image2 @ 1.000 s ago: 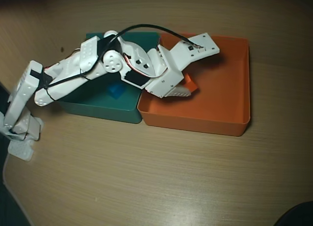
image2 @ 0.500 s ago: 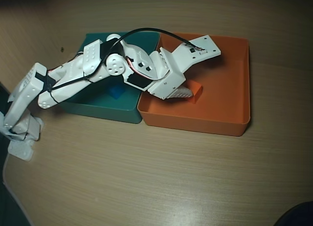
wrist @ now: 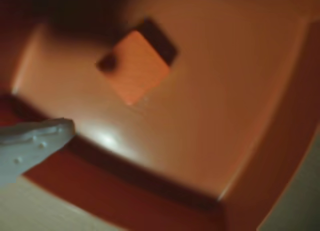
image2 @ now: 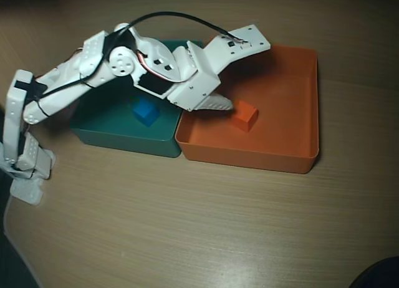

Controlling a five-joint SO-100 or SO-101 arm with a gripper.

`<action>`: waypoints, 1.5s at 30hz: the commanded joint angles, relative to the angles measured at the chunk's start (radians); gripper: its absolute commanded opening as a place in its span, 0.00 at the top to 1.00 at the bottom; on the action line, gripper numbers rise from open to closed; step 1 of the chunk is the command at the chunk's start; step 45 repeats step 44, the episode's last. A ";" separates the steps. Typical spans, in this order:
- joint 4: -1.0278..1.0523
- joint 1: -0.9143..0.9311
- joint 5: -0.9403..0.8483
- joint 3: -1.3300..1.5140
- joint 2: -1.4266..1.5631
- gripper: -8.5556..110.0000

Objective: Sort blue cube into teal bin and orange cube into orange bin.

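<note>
Tabletop (image2: 187,232) is pale wood-grain laminate, flat and matte. On it the orange bin (image2: 293,160) and the teal bin (image2: 124,141) stand side by side with walls touching; both are shallow square trays of smooth moulded plastic with upright walls. The white arm (image2: 68,88) reaches across the teal bin. Its gripper (image2: 221,105) hangs at the near-left part of the orange bin and grasps nothing; whether the jaws are parted cannot be told, as only one finger (wrist: 30,146) shows in the wrist view.

Orange cube (image2: 244,116) rests free on the orange bin's floor, just beside the gripper. Blue cube (image2: 146,113) lies in the teal bin. Both cubes look rigid, light and matte, with sharp edges. Judged handling: pinch across two opposite flat faces; little slip risk, no fragility.
</note>
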 commanded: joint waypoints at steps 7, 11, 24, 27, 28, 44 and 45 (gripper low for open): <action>-0.021 0.143 -0.014 0.703 0.775 0.96; -0.021 0.255 -0.014 0.962 1.003 0.93; -0.023 0.431 -0.015 1.646 1.614 0.93; -0.023 0.431 -0.015 1.809 1.755 0.93; -0.023 0.433 -0.015 1.864 1.807 0.93; -0.006 0.434 -0.014 2.494 2.416 0.93; -0.006 0.434 -0.014 2.494 2.416 0.93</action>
